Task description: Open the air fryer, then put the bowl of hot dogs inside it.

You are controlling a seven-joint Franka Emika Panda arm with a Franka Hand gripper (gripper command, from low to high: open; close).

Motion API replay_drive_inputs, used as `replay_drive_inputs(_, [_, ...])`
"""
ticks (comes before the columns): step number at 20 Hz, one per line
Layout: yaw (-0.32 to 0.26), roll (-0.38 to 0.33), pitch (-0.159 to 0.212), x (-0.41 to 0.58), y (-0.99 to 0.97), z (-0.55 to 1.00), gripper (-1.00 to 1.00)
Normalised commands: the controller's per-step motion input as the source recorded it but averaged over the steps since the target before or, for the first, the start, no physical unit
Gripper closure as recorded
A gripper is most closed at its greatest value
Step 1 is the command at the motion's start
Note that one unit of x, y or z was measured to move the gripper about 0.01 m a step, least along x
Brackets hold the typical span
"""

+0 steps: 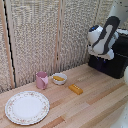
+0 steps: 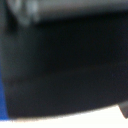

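We see the gripper (image 1: 101, 52) pressed up against the air fryer (image 1: 116, 60) at the exterior view's right — its jaws about half open — while the bowl (image 1: 59, 78) of hot dogs (image 1: 58, 78) sits beside the pink mug (image 1: 42, 80).

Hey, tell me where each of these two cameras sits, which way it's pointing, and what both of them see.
Exterior view: off the arm, looking across the wooden table toward a slatted screen; it shows the plate, pink mug, bowl of hot dogs, an orange block, and the white and black arm with its gripper at the air fryer.
Wrist view: on the wrist, pressed close to a blurred black surface, likely the air fryer; a blue strip at the edge may be a finger.
Shared: probably only the air fryer.
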Motion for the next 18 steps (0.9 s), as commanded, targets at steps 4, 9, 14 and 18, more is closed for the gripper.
replay_drive_inputs(4, [0.0, 0.159, 0.018, 0.0, 0.87, 0.08, 1.0])
replay_drive_inputs(9, [-0.016, 0.187, 0.023, 0.086, 0.82, 0.16, 1.0])
replay_drive_inputs(14, [-0.028, 0.153, 0.008, 0.145, 0.86, 0.02, 1.0])
replay_drive_inputs(18, [0.0, 0.125, -0.007, 0.001, 0.94, -0.13, 1.0])
